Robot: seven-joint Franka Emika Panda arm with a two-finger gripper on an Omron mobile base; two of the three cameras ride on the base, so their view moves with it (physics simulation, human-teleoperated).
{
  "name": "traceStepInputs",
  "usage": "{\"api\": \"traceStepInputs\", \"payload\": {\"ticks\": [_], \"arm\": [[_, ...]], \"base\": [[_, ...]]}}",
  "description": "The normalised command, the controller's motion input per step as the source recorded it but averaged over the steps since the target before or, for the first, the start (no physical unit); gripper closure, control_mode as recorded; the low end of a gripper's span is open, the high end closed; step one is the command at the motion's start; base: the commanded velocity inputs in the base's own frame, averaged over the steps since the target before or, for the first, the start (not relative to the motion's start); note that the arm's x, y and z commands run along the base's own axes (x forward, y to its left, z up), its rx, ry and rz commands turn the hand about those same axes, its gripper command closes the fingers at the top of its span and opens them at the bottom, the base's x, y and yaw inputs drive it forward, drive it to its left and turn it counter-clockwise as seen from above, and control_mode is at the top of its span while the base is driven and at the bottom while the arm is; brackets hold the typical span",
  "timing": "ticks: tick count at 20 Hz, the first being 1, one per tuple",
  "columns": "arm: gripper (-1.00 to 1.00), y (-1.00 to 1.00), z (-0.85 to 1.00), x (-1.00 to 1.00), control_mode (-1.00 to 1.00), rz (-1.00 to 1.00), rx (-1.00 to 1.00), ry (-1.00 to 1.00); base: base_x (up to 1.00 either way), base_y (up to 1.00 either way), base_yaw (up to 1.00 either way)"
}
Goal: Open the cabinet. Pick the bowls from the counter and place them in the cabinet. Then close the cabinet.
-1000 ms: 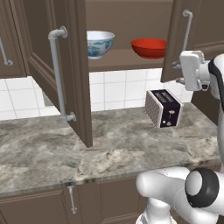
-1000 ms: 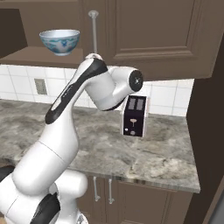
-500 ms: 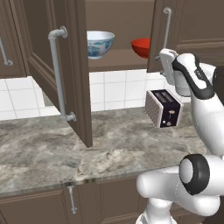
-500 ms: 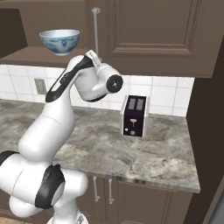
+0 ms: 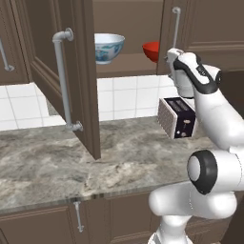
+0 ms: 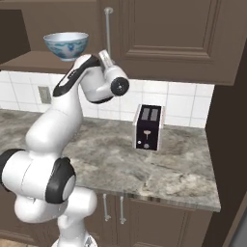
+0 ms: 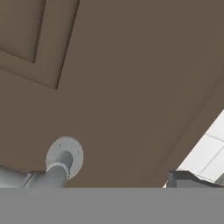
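The dark brown cabinet (image 5: 81,71) holds both bowls (image 5: 108,46); the hand view shows its handle's foot (image 7: 64,155) close up. The gripper (image 5: 172,59) is spread wide.

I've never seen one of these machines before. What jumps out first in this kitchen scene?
The big white arm reaches up to the right door of the dark cabinet, its hand close to the silver handle. The left door hangs wide open, showing a blue-patterned bowl and a red bowl on the shelf. A dark toaster stands on the marbled counter by the tiled wall.
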Motion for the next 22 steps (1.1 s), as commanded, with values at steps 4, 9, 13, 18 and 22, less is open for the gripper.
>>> {"api": "traceStepInputs", "payload": {"ticks": [4, 9, 13, 18, 22], "arm": [[-1.0, -0.07, 0.0, 0.23, -1.0, -0.01, 0.07, 0.0], [-1.0, 0.04, 0.0, -0.67, -1.0, 0.0, 0.01, -0.07], [-1.0, 0.04, 0.0, -0.75, -1.0, 0.0, 0.0, -0.11], [-1.0, 0.07, 0.0, -0.3, -1.0, 0.0, 0.0, 0.0], [-1.0, 0.03, 0.07, -0.66, -1.0, 0.0, 0.0, 0.0]], "base": [[0.0, 0.0, 0.0], [0.0, 0.0, 0.0], [0.0, 0.0, 0.0], [0.0, 0.0, 0.0], [0.0, 0.0, 0.0]]}}
